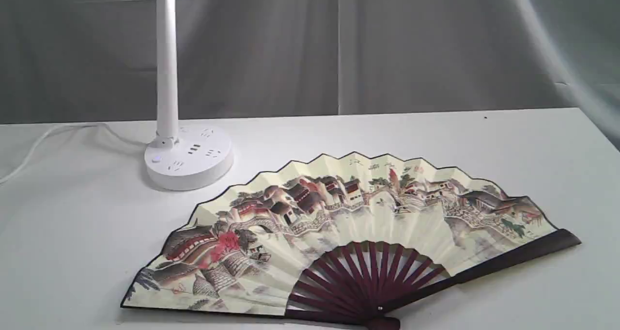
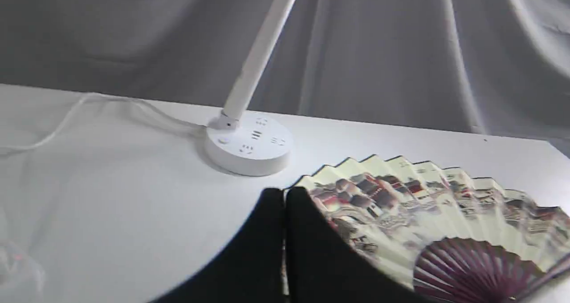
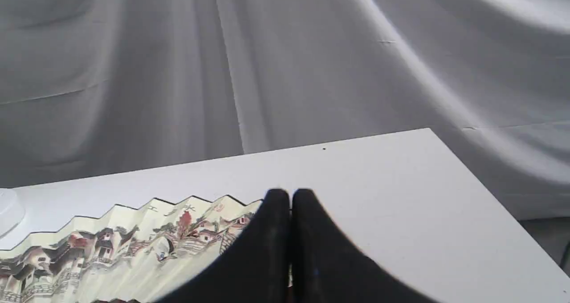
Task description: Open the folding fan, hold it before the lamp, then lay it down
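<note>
The folding fan (image 1: 348, 233) lies spread wide open and flat on the white table, painted side up, its maroon ribs meeting at the pivot near the front edge. The lamp (image 1: 186, 158) stands behind the fan's left end, its slim white post rising out of frame. No arm shows in the exterior view. In the left wrist view my left gripper (image 2: 284, 198) is shut and empty, hanging above the fan (image 2: 427, 205) and short of the lamp (image 2: 249, 145). My right gripper (image 3: 290, 198) is likewise shut on nothing, above the fan (image 3: 133, 240).
The lamp's white cord (image 1: 53, 136) trails left across the table (image 1: 508, 141). A grey cloth backdrop (image 1: 387, 44) hangs behind the far table edge. In the right wrist view the table's right edge (image 3: 490, 205) drops off close by.
</note>
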Controlling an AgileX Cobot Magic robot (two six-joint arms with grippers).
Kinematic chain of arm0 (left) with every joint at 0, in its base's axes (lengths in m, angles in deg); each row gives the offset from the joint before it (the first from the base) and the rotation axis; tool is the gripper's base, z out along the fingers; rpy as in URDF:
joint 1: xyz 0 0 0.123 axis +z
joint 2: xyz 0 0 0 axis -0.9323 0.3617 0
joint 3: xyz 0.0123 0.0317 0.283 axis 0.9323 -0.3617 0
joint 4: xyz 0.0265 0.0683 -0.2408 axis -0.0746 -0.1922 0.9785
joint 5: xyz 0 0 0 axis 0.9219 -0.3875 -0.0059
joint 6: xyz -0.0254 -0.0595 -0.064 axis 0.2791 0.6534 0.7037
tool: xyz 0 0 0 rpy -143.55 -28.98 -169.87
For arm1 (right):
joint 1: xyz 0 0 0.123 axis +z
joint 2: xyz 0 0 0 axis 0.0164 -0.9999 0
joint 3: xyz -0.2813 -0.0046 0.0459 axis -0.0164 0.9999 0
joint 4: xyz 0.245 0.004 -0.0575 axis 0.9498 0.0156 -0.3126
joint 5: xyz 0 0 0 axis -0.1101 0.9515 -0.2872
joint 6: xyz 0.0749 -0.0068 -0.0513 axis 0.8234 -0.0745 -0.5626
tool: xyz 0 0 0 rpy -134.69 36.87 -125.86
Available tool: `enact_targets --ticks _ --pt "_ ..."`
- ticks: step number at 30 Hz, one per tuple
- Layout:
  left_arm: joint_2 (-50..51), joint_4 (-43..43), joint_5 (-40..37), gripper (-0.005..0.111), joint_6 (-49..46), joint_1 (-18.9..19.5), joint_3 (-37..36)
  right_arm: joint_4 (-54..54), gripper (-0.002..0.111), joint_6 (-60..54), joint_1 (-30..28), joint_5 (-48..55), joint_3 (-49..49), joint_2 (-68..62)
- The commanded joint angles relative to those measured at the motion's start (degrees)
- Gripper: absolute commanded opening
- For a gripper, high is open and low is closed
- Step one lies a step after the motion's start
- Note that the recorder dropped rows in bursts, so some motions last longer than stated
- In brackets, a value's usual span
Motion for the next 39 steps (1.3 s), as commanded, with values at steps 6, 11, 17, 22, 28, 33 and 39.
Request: enact_targets --ticks 6,11,17,22,28,33,39 --pt "-0.2 2.0 15.4 0.0 -0.9 -0.3 -8.1 0.2 0.0 0.0 0.0 -0.7 0.4 0.2" --pt "-0.2 0.3 15.3 0.0 -1.0 -0.3 -8.9 0.2 0.0 0.0 0.0 -0.7 0.4 0.2" --pt "-0.2 0.3 15.3 0.0 -1.0 -0.6 -9.0 0.2 0.0 0.0 0.0 -0.7 0.4 0.2" --pt "-0.2 -1.4 19.6 0.0 -4.4 -0.6 -10.5 0.2 0.0 0.0 0.0 -0.7 0.4 0.2" --pt "-0.2 -1.4 36.5 0.0 -7.1 -0.6 -22.9 0.2 0.0 0.0 0.0 -0.7 0.4 0.2" --pt "-0.2 -1.4 36.3 0.0 -8.7 -0.6 -27.9 0.2 0.0 0.0 0.0 -0.5 0.4 0.2" --pt "-0.2 -0.3 28.4 0.0 -8.6 -0.6 -27.9 0.2 0.0 0.0 0.0 -0.5 0.4 0.2"
